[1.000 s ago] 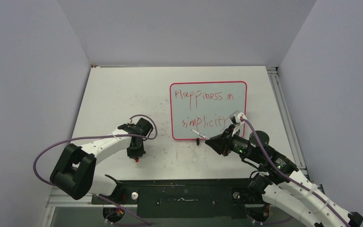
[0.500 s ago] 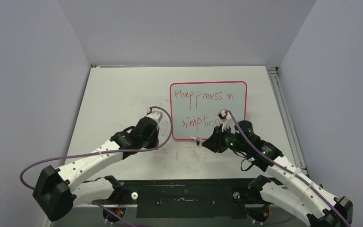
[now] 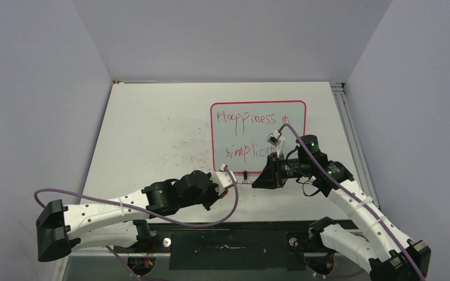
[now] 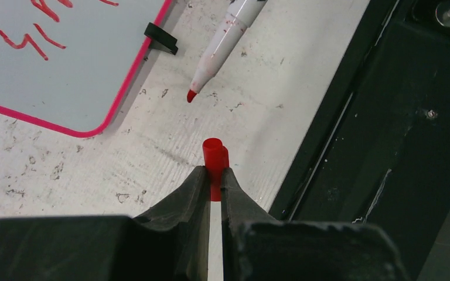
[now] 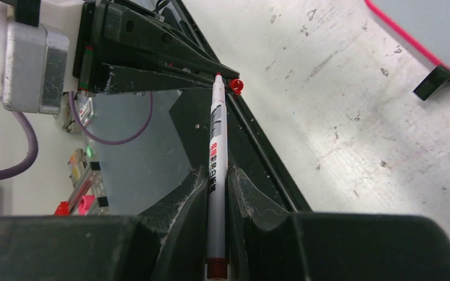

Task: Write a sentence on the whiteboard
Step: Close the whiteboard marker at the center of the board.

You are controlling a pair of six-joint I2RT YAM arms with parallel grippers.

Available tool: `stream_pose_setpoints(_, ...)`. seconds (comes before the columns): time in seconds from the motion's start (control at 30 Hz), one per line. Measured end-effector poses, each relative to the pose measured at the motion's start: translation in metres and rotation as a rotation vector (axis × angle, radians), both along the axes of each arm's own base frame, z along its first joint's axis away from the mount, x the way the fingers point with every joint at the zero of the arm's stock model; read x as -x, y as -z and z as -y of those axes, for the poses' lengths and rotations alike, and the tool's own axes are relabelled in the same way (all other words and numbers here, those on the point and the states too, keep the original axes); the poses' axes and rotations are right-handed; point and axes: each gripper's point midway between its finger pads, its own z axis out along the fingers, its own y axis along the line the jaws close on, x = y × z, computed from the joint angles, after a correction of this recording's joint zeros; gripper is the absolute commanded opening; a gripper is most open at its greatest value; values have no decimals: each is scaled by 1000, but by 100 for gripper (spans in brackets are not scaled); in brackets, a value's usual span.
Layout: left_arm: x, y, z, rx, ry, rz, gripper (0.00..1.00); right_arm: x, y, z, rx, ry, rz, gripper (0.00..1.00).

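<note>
Left wrist, left gripper (image 4: 213, 175) pinching red cap (image 4: 213, 153)

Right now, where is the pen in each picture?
Top: pen a thin sliver just below the board, between the arms.
Left wrist: pen top middle, tip aimed at the left pincer's red cap.
Right wrist: pen centre, held in the right pincer.
Shared landmark: the board's black clip.

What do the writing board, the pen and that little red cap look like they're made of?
The whiteboard looks like a smooth, pale coated sheet with a pink-red plastic-looking rim; its core is hidden. The marker seems white plastic with printing and a felt-like red tip. The red cap looks like smooth moulded plastic.
</note>
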Motion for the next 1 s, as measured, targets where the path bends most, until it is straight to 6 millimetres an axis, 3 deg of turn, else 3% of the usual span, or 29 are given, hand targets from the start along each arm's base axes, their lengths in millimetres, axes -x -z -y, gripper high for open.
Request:
stream_pose_setpoints(0.43,26,6,8,-56,147,85,0,39,16,-1,101,-136,-126,5)
stream_pose_setpoints(1.0,40,7,11,-77,197,132,0,40,26,2,154,-139,-137,5)
